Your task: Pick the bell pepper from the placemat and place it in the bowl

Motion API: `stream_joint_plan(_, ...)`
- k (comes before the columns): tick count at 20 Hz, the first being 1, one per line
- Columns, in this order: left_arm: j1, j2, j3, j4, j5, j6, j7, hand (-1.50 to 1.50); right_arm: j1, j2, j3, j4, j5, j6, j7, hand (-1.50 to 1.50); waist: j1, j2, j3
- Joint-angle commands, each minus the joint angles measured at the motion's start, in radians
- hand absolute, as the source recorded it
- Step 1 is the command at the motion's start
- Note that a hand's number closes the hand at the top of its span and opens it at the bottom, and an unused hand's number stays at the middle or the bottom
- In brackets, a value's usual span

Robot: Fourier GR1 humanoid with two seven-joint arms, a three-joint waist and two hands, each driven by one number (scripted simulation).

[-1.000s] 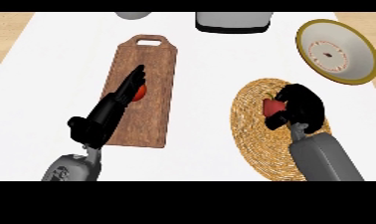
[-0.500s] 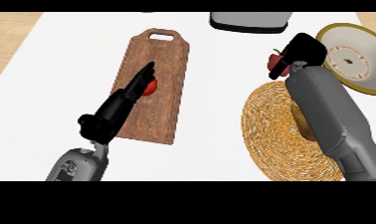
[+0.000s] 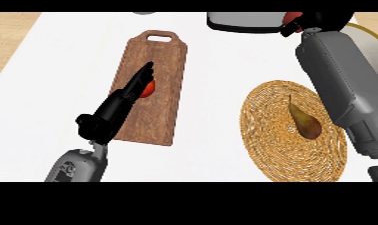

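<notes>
Red pepper (image 3: 292, 17) far right, mostly hidden in curled right hand (image 3: 319, 20); axis can't tell. Left hand (image 3: 122, 103) flat, fingers straight, over board (image 3: 151, 91).

No text, label, brand, number or sign can be read.

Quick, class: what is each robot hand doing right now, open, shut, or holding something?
Left robot hand: open, fingers straight, over the cutting board.
Right robot hand: shut on the red bell pepper.
</notes>
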Motion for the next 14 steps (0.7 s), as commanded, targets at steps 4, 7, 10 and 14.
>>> stream_joint_plan(4, 0.026, 0.025, 0.03, 0.004, 0.005, -0.021, -0.029, 0.0, -0.09, -0.017, -0.1, 0.138, 0.015, -0.258, -0.022, 1.5, -0.016, -0.002, 0.0)
stream_joint_plan(7, 0.062, -0.016, 0.004, -0.007, -0.01, 0.009, -0.022, 0.0, -0.055, -0.063, -0.123, 0.205, 0.016, -0.259, -0.069, 1.5, -0.035, -0.009, 0.0)
stream_joint_plan(10, 0.034, -0.019, -0.003, -0.004, -0.026, 0.007, -0.011, 0.0, -0.096, -0.084, -0.112, 0.324, 0.074, -0.281, -0.049, 1.5, -0.02, -0.002, 0.0)
stream_joint_plan(14, -0.015, 0.001, 0.041, 0.001, -0.004, -0.009, 0.009, 0.0, -0.079, -0.176, -0.096, 0.369, 0.127, -0.315, -0.07, 1.5, -0.025, -0.001, 0.0)
